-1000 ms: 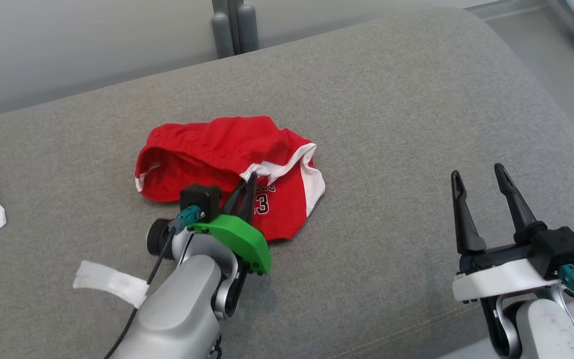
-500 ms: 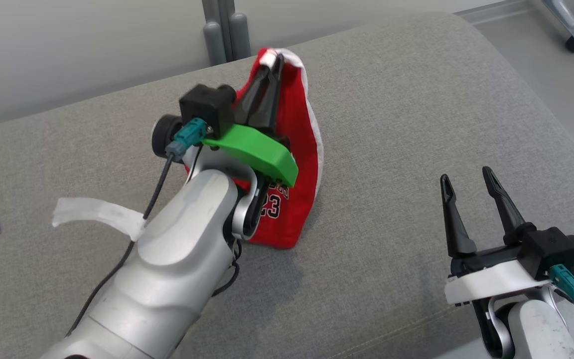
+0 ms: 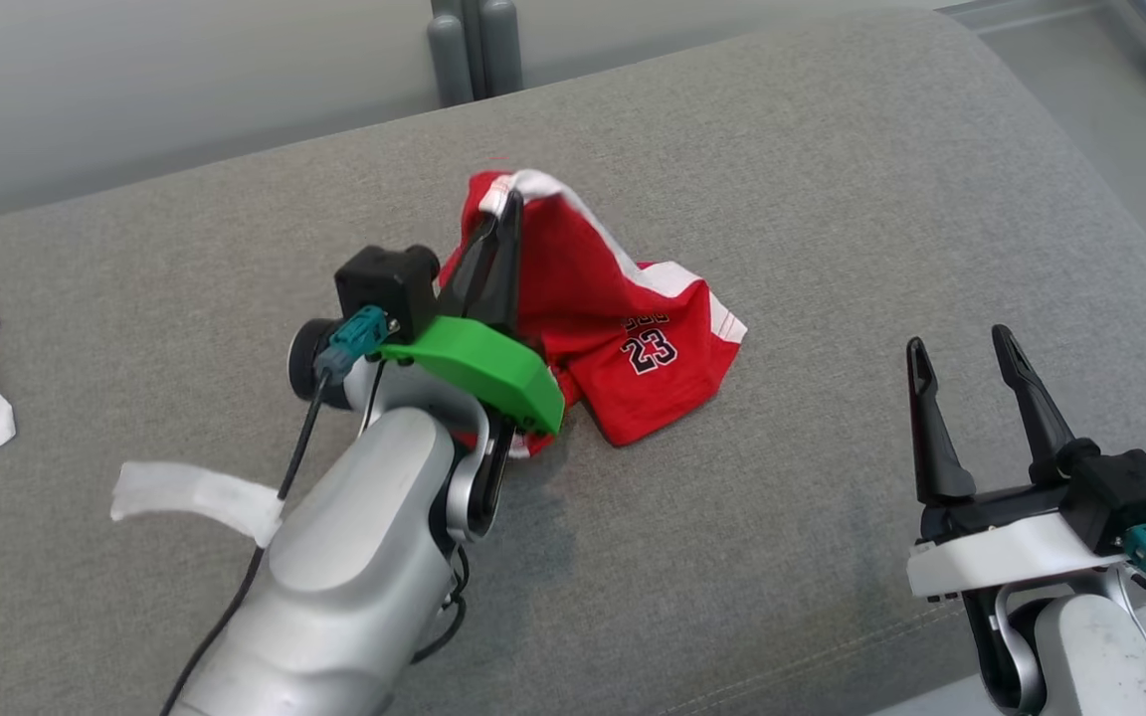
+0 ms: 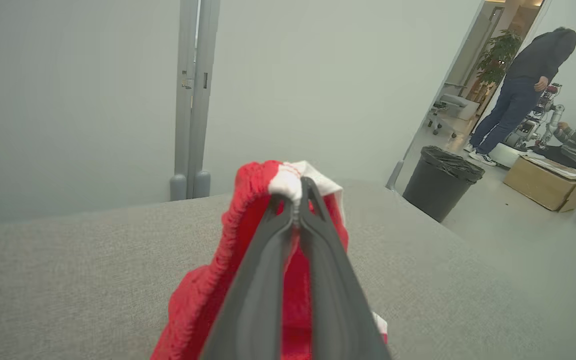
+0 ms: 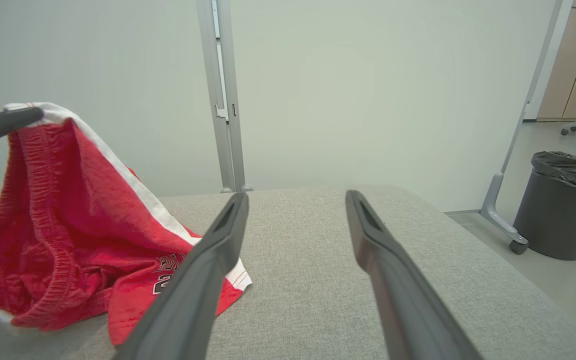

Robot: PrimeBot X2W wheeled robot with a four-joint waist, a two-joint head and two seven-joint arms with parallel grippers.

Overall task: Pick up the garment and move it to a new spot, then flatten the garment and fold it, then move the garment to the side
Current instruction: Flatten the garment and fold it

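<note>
Softly draped red shorts (image 3: 623,328), ribbed waistband, grey woven cushion (image 3: 832,199)

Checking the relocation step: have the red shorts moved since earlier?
Yes. The red shorts, pinched by the left gripper, have shifted right on the couch: once centred below the grey posts, now mostly right of them, gripped edge lifted.

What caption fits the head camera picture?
Left gripper pinches the red shorts by one edge over the grey cushion; right gripper open.
</note>
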